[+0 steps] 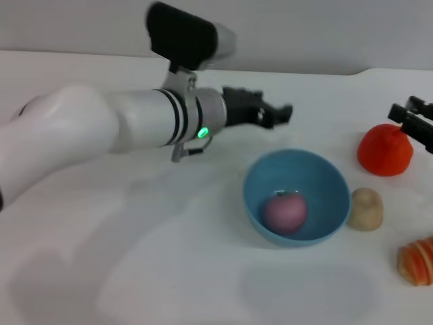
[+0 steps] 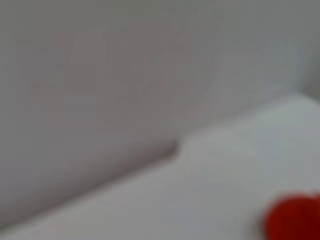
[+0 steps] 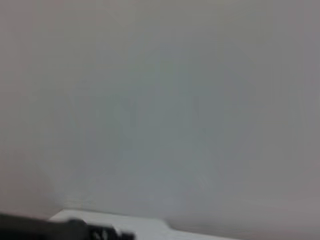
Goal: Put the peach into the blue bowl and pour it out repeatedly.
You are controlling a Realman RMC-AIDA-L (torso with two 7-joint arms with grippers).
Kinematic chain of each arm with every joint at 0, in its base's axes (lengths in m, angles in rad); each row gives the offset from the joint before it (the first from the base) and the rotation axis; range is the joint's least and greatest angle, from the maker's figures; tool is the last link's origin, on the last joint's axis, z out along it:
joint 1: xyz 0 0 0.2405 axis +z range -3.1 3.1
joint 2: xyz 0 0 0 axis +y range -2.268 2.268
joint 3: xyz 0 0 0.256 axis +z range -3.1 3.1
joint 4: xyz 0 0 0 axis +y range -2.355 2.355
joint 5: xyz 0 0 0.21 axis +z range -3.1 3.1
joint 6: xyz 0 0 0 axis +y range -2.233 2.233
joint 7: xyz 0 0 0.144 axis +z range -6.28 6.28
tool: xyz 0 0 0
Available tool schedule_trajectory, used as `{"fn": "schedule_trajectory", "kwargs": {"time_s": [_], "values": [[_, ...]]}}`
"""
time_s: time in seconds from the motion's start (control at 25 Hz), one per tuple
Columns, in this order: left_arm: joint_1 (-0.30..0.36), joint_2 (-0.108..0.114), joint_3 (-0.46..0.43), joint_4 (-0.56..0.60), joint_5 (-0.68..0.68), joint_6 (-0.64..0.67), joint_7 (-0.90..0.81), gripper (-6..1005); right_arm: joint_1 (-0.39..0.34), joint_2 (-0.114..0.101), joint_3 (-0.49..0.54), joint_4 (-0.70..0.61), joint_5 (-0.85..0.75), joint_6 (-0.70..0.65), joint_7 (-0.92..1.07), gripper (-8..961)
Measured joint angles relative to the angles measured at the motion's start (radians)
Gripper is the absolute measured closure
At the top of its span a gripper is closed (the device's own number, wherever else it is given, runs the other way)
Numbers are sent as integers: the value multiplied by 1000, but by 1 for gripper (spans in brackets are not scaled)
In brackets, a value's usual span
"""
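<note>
I have the peach (image 1: pixel 285 212) lying inside the blue bowl (image 1: pixel 296 196), which stands upright on the white tabletop (image 1: pixel 135 271) toward its right side, about midway between the near and far edges. The left gripper (image 1: pixel 283 114) hovers in the air just beyond the bowl's far rim, its dark fingers (image 1: pixel 279 116) holding nothing and, as far as I can judge, slightly parted. The right gripper (image 1: pixel 414 122) shows only as a dark tip at the right edge of the tabletop, beside the orange-red fruit (image 1: pixel 385 149); I cannot tell how its fingers stand.

By my reading the fruit is in and the pour comes next. To do it well I would bring the left gripper down over the far rim, take the wall of the bowl firmly, lift only a little, and tip toward the bare middle of the tabletop, away from the beige lump (image 1: pixel 366 208) touching the bowl's right side and the striped orange piece (image 1: pixel 417 261) near the front right corner. A round peach on a smooth surface will likely roll, so a low, slow tip is what I would choose.

The tabletop is plain, glossy white; a pale grey wall (image 1: pixel 325 34) rises behind its far edge
</note>
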Motion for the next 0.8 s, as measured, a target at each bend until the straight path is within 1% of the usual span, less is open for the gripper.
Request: {"fn": "schedule_trajectory", "kwargs": {"time_s": [0.04,0.08,0.16,0.24,0.28,0.32,0.36,0.4,0.44,0.48,0.56,0.6,0.72,0.8], "values": [[0,0,0,0,0,0,0,525,-5,-1,2,18,19,7,-42,355],[17,-1,13,10,0,-65,0,471,-9,-3,5,37,35,18,-77,351],[35,-2,41,13,0,-155,0,418,-20,-5,13,59,50,49,-127,343],[48,-1,101,-1,0,-294,0,364,-32,-2,29,76,65,86,-191,335],[52,-1,121,-7,0,-335,0,338,-36,-1,39,94,90,96,-242,331],[60,-1,161,-18,0,-418,0,311,-41,0,51,122,129,103,-307,327],[67,-1,195,-26,1,-486,0,296,-45,0,62,157,171,104,-369,323],[81,0,262,-41,4,-622,-3,282,-49,0,71,200,240,102,-453,319],[85,0,280,-45,5,-651,-4,268,-52,0,77,240,309,99,-537,315],[90,-1,317,-54,8,-718,-8,253,-55,-1,79,278,370,97,-617,311],[99,-3,380,-72,11,-823,-13,224,-59,-1,81,340,466,96,-743,303],[102,-5,402,-81,11,-856,-15,210,-59,0,81,370,504,94,-794,303],[110,-11,472,-136,7,-952,-56,166,-59,0,85,464,609,63,-881,303],[117,-13,527,-185,6,-1038,-129,168,-63,2,98,527,701,16,-896,303]]}}
